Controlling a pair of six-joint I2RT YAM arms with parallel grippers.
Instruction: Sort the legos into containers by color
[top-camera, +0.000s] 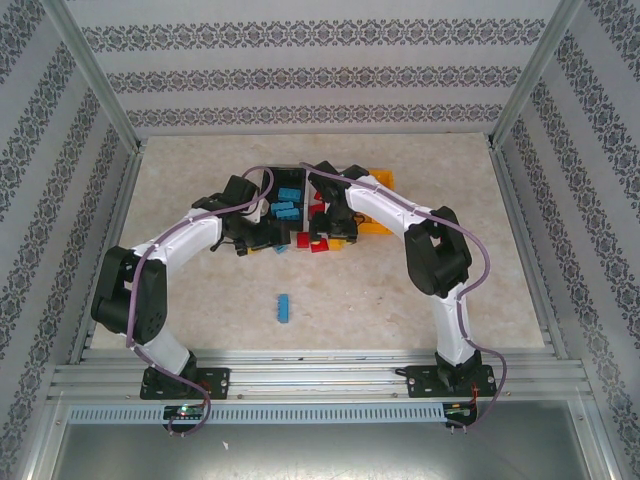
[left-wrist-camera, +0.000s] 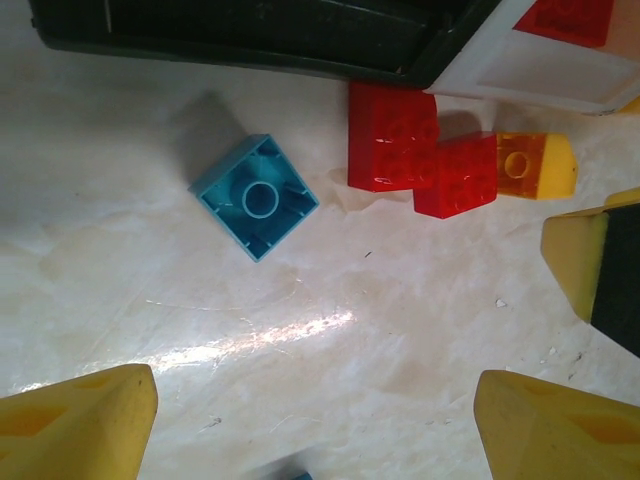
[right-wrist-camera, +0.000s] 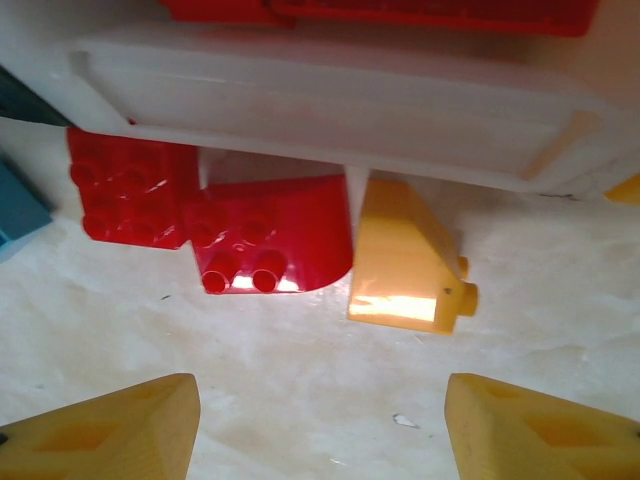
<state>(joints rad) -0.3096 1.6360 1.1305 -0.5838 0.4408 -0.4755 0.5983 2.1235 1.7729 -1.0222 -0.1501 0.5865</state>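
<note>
1. Two end effectors hover over the loose bricks at the near wall of the bins. The left end effector (left-wrist-camera: 320, 430) and the right end effector (right-wrist-camera: 320, 430) both stand wide, with nothing between their fingers.
2. For the right one, the likeliest target is the orange-yellow sloped brick (right-wrist-camera: 405, 255). It lies ahead of the fingertips and a little right of their centre line, just beside the white bin (right-wrist-camera: 330, 100).
3. Its long axis runs away from the end effector toward the bin wall. The fingers, one on each side, would therefore close across its short width once they move forward and slightly right.
4. A red curved brick (right-wrist-camera: 270, 245) sits just beside it on the left, perhaps touching, and a red square brick (right-wrist-camera: 130, 195) sits beyond that. I judge the left finger has little room to slip between.
5. For the left one, the light blue brick (left-wrist-camera: 255, 197) lies ahead and left of centre, hollow side up, clear of the red ones. It is square and turned cornerwise to the fingers, so a wrist turn looks needed. The black bin (left-wrist-camera: 250, 40) is just beyond it.
6. A lone blue brick (top-camera: 284, 308) lies on the open table (top-camera: 400, 300), well apart from the bins. Its long axis points from the bases toward them, and the left arm seems somewhat nearer.
7. The orange-yellow bin (top-camera: 378, 178) stands on the right, which favours the right arm for the sloped brick.
</note>
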